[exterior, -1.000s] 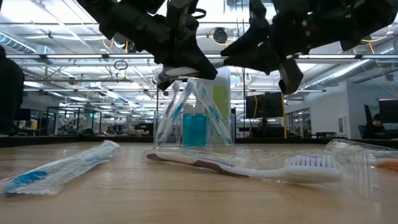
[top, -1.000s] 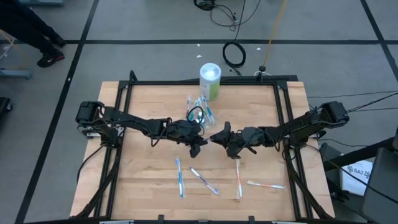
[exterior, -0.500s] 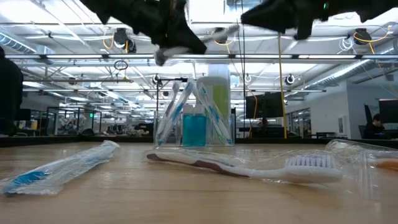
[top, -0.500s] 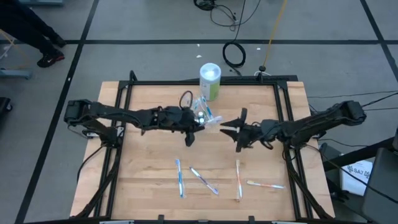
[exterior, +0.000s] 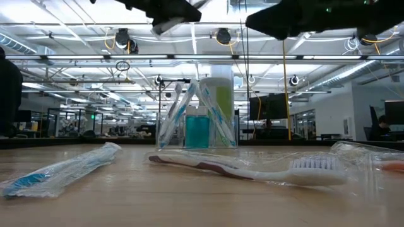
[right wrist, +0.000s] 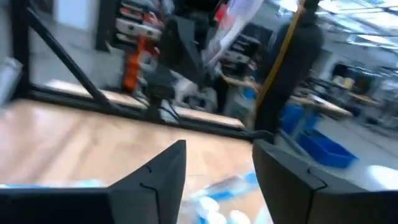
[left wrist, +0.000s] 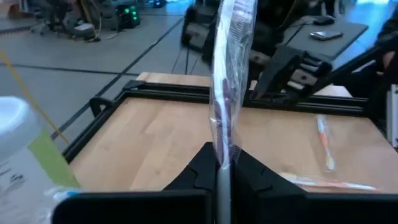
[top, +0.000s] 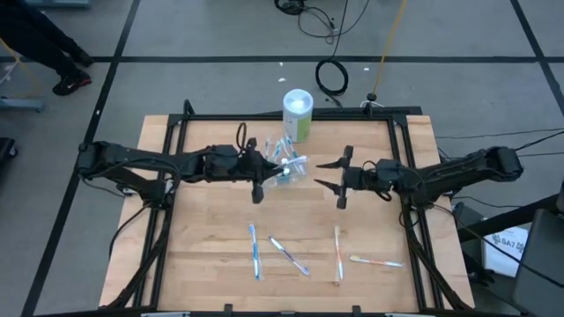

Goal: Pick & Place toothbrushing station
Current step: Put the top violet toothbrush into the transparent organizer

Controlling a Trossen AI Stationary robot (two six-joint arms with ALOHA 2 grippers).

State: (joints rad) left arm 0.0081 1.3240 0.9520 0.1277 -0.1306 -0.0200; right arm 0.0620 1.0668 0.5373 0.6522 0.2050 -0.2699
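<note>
A toothbrush in a clear wrapper sticks out from my left gripper, which is shut on it just in front of the clear cup. The cup stands on the table with several toothbrushes and small bottles of blue liquid in it. My right gripper hangs open to the right of the cup, its fingers wide apart with nothing between them. In the low view both grippers show only at the top edge, the left and the right. My left gripper pinches the wrapped toothbrush at one end between its two fingers. The fingers come nearly level from the table's left. The toothbrush juts out past the fingertips toward the table's right, lifted clear of the table, beside the cup.
A tall white-and-green canister stands behind the cup at the far edge. Several wrapped toothbrushes lie on the near half of the table. A black frame borders the wooden table.
Both grippers have risen from where they met in front of the cup and have rolled. My right gripper has opened and drawn back toward the table's right edge. My left gripper has gone up and toward the far left, carrying the wrapped toothbrush.
</note>
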